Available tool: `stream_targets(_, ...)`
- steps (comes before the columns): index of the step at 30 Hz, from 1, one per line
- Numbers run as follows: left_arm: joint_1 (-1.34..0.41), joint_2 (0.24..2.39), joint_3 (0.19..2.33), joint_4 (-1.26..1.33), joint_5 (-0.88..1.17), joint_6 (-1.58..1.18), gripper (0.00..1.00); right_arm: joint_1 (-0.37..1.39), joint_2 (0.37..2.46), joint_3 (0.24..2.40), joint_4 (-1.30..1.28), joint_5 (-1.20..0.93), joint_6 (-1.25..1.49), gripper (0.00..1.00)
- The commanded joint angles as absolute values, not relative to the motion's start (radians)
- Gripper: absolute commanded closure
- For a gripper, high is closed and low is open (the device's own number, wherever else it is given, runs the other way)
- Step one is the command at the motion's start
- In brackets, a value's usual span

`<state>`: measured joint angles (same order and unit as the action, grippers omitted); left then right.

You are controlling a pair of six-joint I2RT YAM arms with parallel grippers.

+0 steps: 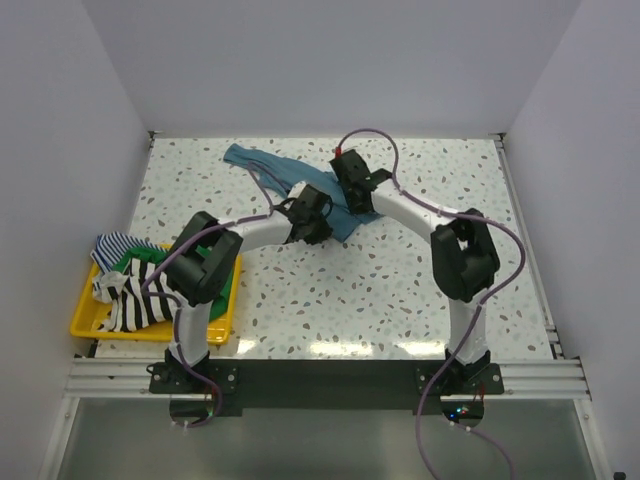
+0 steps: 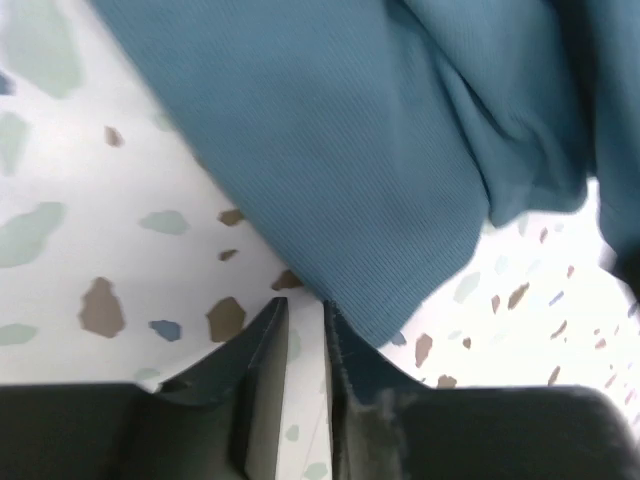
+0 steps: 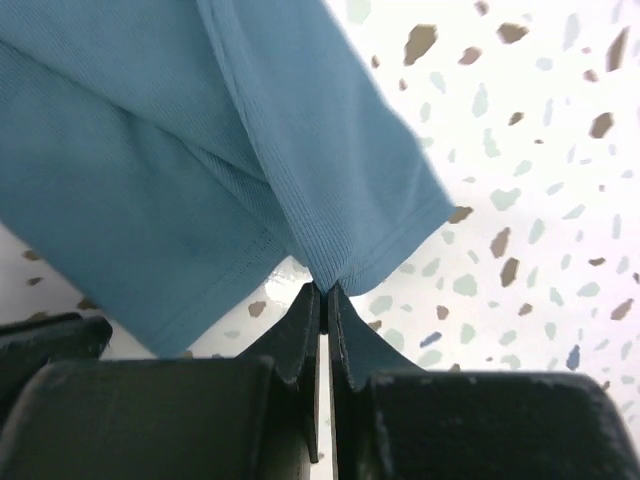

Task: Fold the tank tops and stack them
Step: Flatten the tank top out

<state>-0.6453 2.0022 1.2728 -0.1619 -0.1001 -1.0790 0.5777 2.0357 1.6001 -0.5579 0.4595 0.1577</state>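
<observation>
The likeliest slip is on the left. The left pincer [image 2: 305, 305] stands with its jaws narrowly apart, and bare table [image 1: 400, 280] shows through the gap. The edge of the teal top [image 3: 150, 150] only reaches the tip of one finger and does not lie between the two. If the pincer closes where it is, it may catch nothing, or just a thread of hem. A lift would then hang the top from the right side alone, and it would twist and bunch rather than spread.

The right pincer [image 3: 325, 290] has its jaws together on a small pucker of hem, held at the very tips (a thin bite, I judge). A sharp pull could draw the cloth out. The top is also doubled over itself here, so the pincer may hold one layer or two. I cannot tell which.

The teal top lies rumpled toward the table's far edge, left of centre, and trails toward the middle. There both pincers meet its near hem, the left just beside the cloth edge and the right clamped on it. The other tops sit in a yellow tray [image 1: 85, 322] at the near left corner, well apart.
</observation>
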Motion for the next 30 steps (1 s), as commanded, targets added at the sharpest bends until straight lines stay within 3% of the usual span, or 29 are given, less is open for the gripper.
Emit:
stream_targets(1, -0.621, 2.008, 1.324, -0.282, -0.225, -1.055, 0.81, 0.554, 1.908, 1.678, -0.653, 0.426, 0.213, 1.00)
stream_targets(3, -0.600, 1.973, 1.312, -0.293, -0.244, -1.045, 0.91, 0.537, 1.879, 1.684, -0.684, 0.433, 0.227, 1.00)
stream_targets(7, -0.513, 1.893, 1.249, -0.308, -0.264, -1.022, 1.00, 0.464, 1.838, 1.667, -0.722, 0.457, 0.256, 1.00)
stream_targets(14, -0.437, 1.792, 1.164, -0.264, -0.227, -0.956, 1.00, 0.350, 1.792, 1.574, -0.719, 0.513, 0.301, 1.00)
stream_targets(17, -0.480, 1.799, 1.135, -0.149, -0.092, -0.936, 0.84, 0.299, 1.844, 1.588, -0.733, 0.506, 0.314, 1.00)
stream_targets(18, -0.504, 1.805, 1.141, -0.126, -0.078, -0.939, 0.68, 0.293, 1.858, 1.589, -0.730, 0.500, 0.316, 1.00)
stream_targets(21, -0.612, 1.848, 1.190, -0.143, -0.092, -0.960, 0.49, 0.287, 1.893, 1.591, -0.726, 0.495, 0.321, 1.00)
stream_targets(30, -0.765, 1.904, 1.184, -0.133, -0.115, -1.209, 0.37, 0.262, 1.925, 1.517, -0.680, 0.491, 0.337, 1.00)
